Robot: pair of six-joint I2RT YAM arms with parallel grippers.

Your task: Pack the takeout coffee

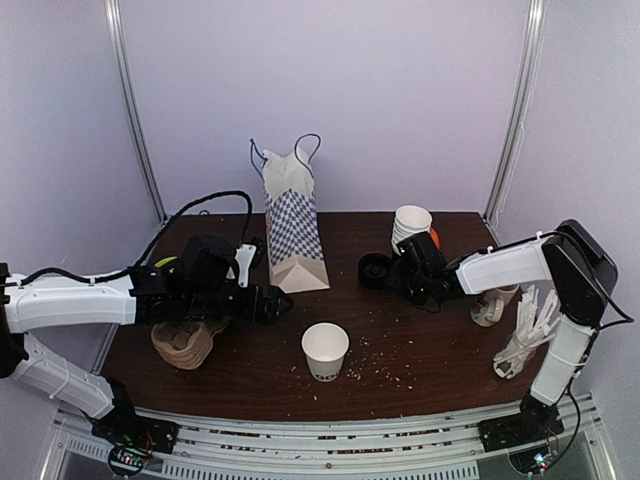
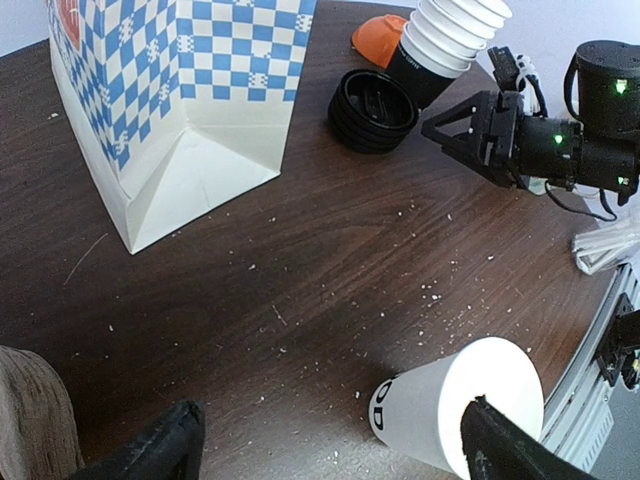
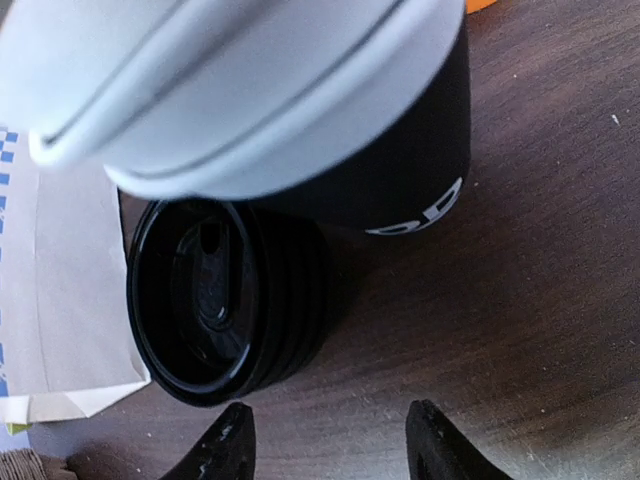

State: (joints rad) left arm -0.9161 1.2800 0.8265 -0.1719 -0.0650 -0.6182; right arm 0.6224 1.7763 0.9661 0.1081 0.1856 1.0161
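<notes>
Though left end effector (image 2: 330,420), right end effector (image 3: 328,420) gape empty, lids (image 3: 225,300) beside cup stack (image 3: 380,170).

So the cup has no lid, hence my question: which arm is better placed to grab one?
Right. The right fingers, open, hover beside the stack of black lids; the left fingers sit farther off, by the paper cup.

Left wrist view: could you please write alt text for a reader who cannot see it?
A lidless white paper cup stands on a crumb-speckled dark table, beside one finger of the open left tool. Beyond: a blue-checked paper bag, stacked black lids, stacked cups and the right tool.
</notes>
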